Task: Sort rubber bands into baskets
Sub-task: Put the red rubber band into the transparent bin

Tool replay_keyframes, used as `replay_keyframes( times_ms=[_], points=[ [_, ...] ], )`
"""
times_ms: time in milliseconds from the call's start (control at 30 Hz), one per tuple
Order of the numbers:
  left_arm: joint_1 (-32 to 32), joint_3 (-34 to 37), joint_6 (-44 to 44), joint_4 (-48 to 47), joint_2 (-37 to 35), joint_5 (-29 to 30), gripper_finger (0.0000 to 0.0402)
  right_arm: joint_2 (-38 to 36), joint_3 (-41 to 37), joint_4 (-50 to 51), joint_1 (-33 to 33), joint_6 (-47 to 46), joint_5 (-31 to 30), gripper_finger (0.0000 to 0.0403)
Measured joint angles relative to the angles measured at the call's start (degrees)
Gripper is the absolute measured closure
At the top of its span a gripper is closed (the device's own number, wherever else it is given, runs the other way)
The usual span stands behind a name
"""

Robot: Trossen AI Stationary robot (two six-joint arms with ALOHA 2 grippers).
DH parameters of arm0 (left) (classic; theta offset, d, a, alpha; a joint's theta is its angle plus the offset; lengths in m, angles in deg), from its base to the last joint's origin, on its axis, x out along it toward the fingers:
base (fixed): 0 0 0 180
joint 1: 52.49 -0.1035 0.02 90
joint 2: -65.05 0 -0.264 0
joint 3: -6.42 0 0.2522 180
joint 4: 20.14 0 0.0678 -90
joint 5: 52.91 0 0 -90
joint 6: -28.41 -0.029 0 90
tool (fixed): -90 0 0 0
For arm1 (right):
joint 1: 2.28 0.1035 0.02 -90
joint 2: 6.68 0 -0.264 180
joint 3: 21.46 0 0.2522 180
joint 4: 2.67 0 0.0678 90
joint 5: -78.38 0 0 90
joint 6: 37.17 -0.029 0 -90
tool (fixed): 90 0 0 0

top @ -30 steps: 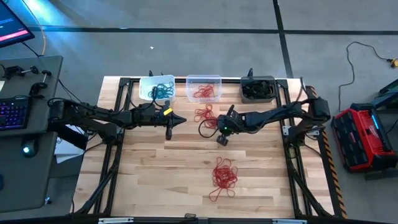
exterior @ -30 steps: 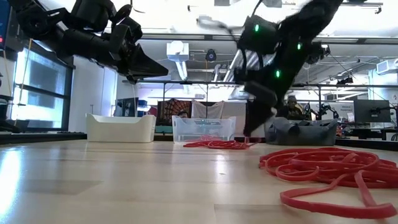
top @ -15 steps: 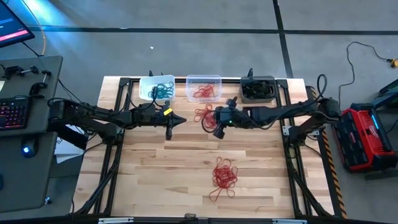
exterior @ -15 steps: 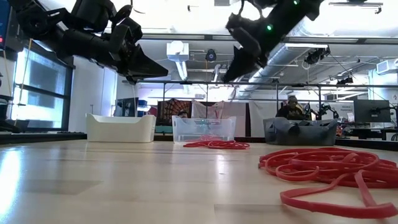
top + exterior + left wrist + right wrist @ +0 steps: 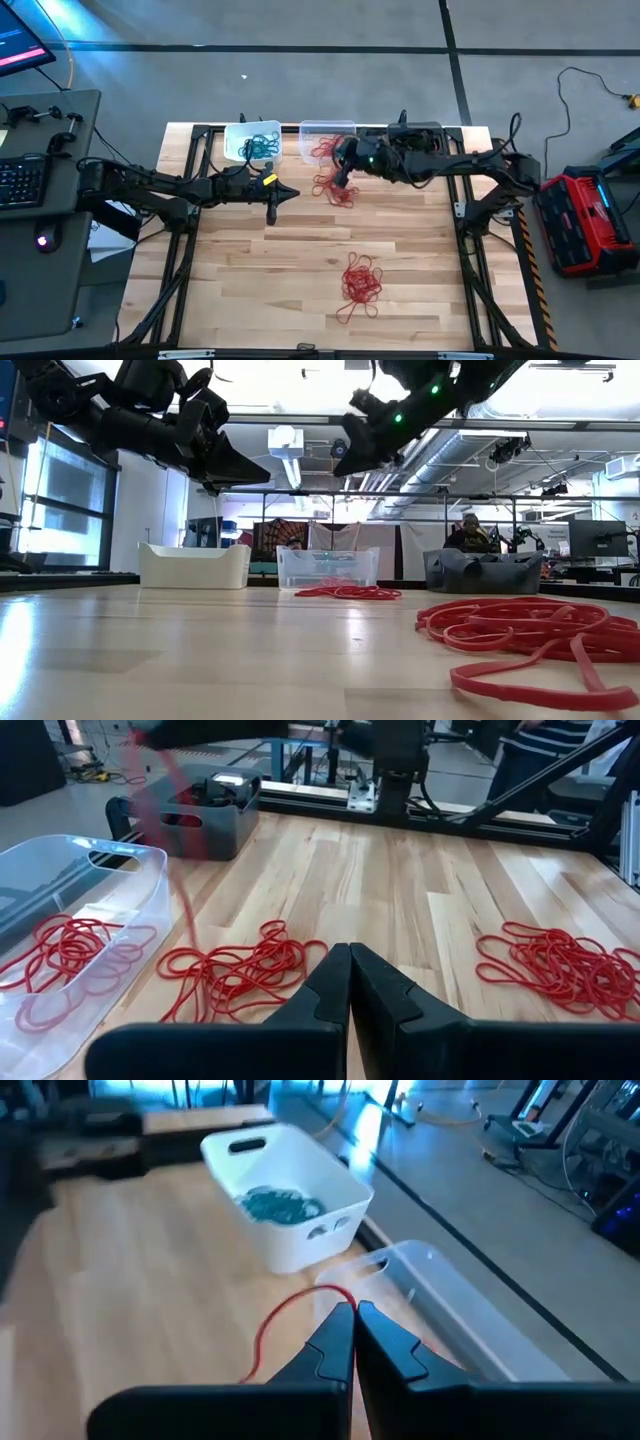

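Three baskets stand in a row at the far edge: a white one with teal rubber bands, a clear one with red bands, and a dark grey one with dark objects. Loose red bands lie in a small heap in front of the clear basket and in a bigger heap nearer the front. My right gripper is raised over the small heap beside the clear basket, shut on a red band. My left gripper hovers shut and empty, left of the small heap. My right gripper pinches one red rubber band at its upper end between its two fingertips, which slant down toward the far left. The band hangs below the fingers as a long strand reaching down toward the small heap; whether it is clear of the heap I cannot tell.
Black frame rails run along the table's edges, close behind the baskets. Bare wood lies between the two red heaps and along the left and near sides. A person stands in the room beyond the table.
My right gripper has risen from the table near the small heap and gone toward the far edge and the clear basket. It has tipped from pointing steeply down to a gentler downward slant. A red band has come up with it.
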Motion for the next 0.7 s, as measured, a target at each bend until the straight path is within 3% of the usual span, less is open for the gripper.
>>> replay_keyframes(
  times_ms=[333, 700],
  points=[
    [0.0, 0.0, 0.0, -0.09, 0.0, 0.26, 0.0402, 1.41, 0.0, -9.05, -8.4, 3.77, 3.6, 0.0403],
    [0.01, 0.0, -0.02, -0.11, 0.0, 0.26, 0.0401, 2.39, -0.02, -10.6, -13.79, 3.38, 7.9, 0.0403]
  ],
)
